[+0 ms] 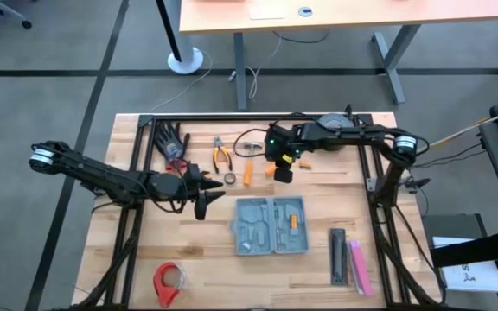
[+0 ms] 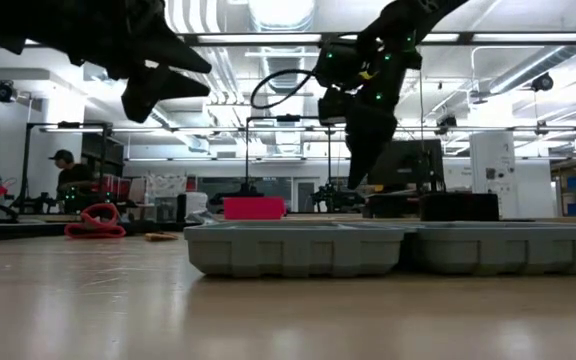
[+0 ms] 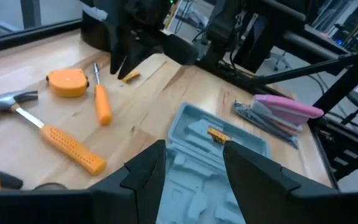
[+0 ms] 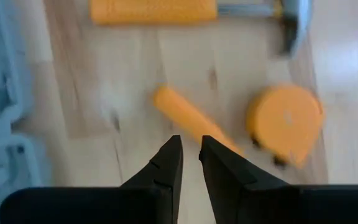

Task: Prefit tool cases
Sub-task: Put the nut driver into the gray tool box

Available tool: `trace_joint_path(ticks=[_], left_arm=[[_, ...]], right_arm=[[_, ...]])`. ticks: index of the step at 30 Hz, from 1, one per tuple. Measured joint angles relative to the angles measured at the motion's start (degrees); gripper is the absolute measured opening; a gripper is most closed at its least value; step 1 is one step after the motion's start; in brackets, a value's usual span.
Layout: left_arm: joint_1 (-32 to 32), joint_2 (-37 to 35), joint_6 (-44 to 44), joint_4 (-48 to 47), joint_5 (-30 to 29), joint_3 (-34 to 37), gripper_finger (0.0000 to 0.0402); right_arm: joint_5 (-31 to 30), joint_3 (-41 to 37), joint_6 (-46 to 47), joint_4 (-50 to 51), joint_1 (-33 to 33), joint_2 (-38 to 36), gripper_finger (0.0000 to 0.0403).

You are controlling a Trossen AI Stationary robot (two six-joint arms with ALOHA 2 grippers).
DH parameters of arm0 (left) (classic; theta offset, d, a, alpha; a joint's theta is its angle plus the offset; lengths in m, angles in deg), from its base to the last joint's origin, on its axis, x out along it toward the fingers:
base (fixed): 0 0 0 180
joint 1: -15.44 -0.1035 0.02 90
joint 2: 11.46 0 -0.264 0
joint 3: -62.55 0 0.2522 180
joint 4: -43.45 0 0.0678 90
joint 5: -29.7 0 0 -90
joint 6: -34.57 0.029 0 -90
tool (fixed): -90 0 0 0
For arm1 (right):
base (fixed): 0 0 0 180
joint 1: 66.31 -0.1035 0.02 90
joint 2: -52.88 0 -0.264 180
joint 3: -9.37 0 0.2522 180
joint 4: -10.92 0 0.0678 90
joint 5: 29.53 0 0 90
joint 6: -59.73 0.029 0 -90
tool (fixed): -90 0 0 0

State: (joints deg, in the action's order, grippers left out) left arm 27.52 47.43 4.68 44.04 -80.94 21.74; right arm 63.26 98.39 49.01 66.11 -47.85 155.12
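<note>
- The tool case point(image 1: 271, 225) lies open and flat on the wooden tabletop point(image 1: 318, 285), near its middle, towards the front edge.
- In the high view its long axis runs left to right, and both halves show their inner side upward.
- The left pincer point(image 1: 207, 192) hangs above the tabletop just beside the case's left far corner, and its tips point towards the case. Its fingers are spread, with nothing between them.
- The right pincer point(image 1: 283, 175) is beyond the far edge of the case, apart from it, above an orange-handled screwdriver point(image 4: 191, 121). Its fingers are almost pressed together, with only a thin gap, and they pinch nothing.
- The case is blue-grey moulded plastic with rounded corners, and the tray has sunken slots shaped like tools. One small orange piece point(image 3: 216, 134) sits in a slot.
- Beside the screwdriver lie a round orange tape measure point(image 4: 284, 121) and a hammer point(image 3: 42, 127) with a dotted orange grip.
</note>
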Motion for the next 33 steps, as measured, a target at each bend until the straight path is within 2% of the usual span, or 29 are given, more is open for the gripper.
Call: trace_joint_path(ticks=[7, 13, 26, 33], left_arm=[[-0.2, 0.0, -3.5, -1.1, -1.9, 0.1, 0.0168], [-0.2, 0.0, -6.3, -1.9, -1.9, 0.1, 0.0168], [-0.2, 0.1, -11.9, -1.5, -1.9, 0.1, 0.0168], [-0.2, 0.1, -12.9, -1.4, -1.8, 0.1, 0.0168]], right_arm=[[0.3, 0.2, -8.4, 1.6, -0.3, 3.5, 0.0062], [0.3, 0.2, -10.0, 1.5, -0.6, 4.5, 0.0071], [0.8, 0.2, -20.4, -0.7, -0.1, 4.7, 0.0055], [1.0, 0.2, -21.0, -1.5, 0.1, 4.8, 0.0103]])
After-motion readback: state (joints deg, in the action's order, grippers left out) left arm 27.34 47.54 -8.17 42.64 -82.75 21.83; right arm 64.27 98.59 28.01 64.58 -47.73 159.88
